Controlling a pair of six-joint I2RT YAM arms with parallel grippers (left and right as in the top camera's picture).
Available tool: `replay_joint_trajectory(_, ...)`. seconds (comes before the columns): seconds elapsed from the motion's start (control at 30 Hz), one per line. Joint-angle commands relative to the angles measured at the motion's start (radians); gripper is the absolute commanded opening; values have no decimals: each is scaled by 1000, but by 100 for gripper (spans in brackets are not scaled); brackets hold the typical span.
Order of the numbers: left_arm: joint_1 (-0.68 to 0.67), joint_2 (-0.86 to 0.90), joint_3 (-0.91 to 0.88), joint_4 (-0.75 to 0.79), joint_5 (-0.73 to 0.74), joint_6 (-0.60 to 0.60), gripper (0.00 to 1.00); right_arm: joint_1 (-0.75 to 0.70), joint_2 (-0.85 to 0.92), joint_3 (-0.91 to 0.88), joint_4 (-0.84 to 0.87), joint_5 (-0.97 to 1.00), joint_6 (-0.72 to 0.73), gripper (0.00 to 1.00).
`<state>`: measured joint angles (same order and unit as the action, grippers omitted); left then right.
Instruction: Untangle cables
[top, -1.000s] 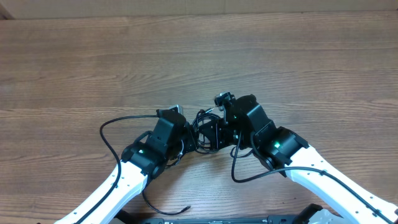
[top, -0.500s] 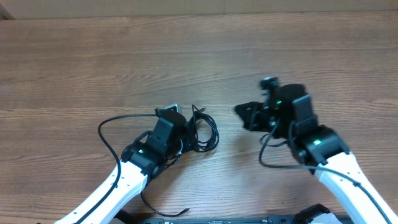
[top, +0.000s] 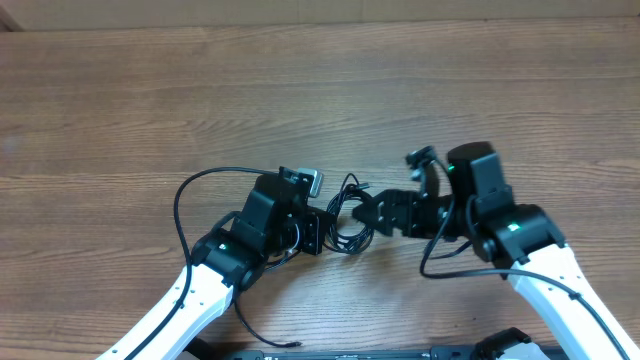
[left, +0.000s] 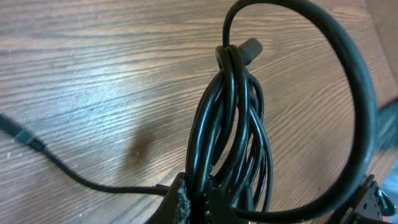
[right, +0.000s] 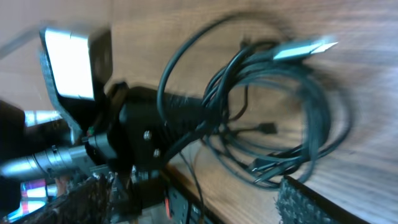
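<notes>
1. Left hand (top: 318, 228) is clamped tight on the cables (top: 346, 214), gripping the coiled bundle at one side.
2. Right hand (top: 374, 212) has its jaws spread wide with nothing in them, just beside the bundle's other side.
3. Black loops are bunched together between the two hands, near the front middle of the wooden bench (top: 300, 90).
4. One silver-tipped plug (right: 305, 48) sticks out of the coil.

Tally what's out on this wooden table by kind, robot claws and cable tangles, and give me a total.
Cable tangles: 1, the cable tangle; its cords are too knotted to count apart.
Claws: 2, the left claw shut on that tangle, the right claw open.
Total: 3.
</notes>
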<state>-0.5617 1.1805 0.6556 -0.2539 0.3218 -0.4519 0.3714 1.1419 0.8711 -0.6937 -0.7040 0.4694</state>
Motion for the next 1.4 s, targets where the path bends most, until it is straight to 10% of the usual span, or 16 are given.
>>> replay_joint_trajectory(0.0, -1, -23, 8, 29, 35, 17, 4, 91, -1, 9, 7, 131, 126, 83)
replay_joint_trajectory(0.3, -1, -23, 8, 34, 39, 10, 4, 237, 31, 9, 97, 438, 376, 64)
replay_joint_trajectory(1.1, -1, -24, 8, 22, 37, 10, 4, 241, 270, 9, 161, 446, 425, 4)
replay_joint_trajectory(1.37, 1, -24, 8, 3, -26, -51, 4, 209, 268, 9, 102, 510, 424, 4)
